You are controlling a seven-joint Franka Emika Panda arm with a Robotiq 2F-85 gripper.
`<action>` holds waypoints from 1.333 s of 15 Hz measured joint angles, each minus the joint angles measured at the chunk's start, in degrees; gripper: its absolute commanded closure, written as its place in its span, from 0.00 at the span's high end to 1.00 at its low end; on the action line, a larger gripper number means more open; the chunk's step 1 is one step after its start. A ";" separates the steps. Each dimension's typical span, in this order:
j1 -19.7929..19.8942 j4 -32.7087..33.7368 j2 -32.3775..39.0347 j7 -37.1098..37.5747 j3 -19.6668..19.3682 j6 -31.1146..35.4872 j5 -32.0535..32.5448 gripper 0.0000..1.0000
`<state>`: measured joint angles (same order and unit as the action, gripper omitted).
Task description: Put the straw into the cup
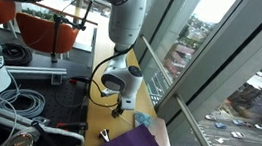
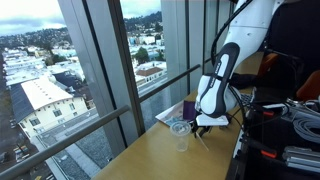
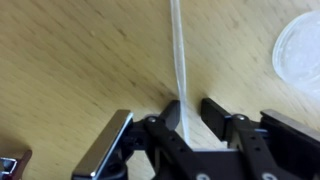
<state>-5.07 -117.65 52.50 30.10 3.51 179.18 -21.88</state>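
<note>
**Straw between the claw's fingers, cup off to one side**

The claw (image 3: 187,112) was closing on the straw (image 3: 178,50). The free length ran straight ahead of the fingertips over the wooden surface (image 3: 70,60), probably so that the far end could be steered into an opening. The cup (image 3: 300,50) stood upright ahead of the claw and off to its side, apart from the straw, and appeared to hold nothing.

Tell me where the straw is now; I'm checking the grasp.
Wrist view: the straw runs up from between the gripper fingers over the wooden table, clear cup at upper right.
</note>
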 measured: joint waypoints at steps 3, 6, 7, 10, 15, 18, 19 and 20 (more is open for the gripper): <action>-0.62 0.69 0.05 0.38 -0.02 0.00 -0.02 0.02; -0.83 0.73 0.06 0.41 -0.13 0.00 -0.03 0.02; -0.88 0.73 0.06 0.41 -0.17 0.00 -0.03 0.02; -1.12 0.73 0.05 0.41 -0.34 0.00 -0.03 0.02; -4.03 -1.27 -1.06 1.18 -1.82 -0.55 -0.04 0.02; -7.05 -4.28 -3.90 2.43 -3.27 -3.63 -0.04 0.02; -8.16 -5.34 -5.34 2.89 -3.90 -5.14 -0.03 0.02; -9.13 -6.41 -6.99 3.25 -4.45 -6.64 -0.03 0.02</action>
<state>-14.19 -124.05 45.51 33.35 -0.94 172.55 -21.91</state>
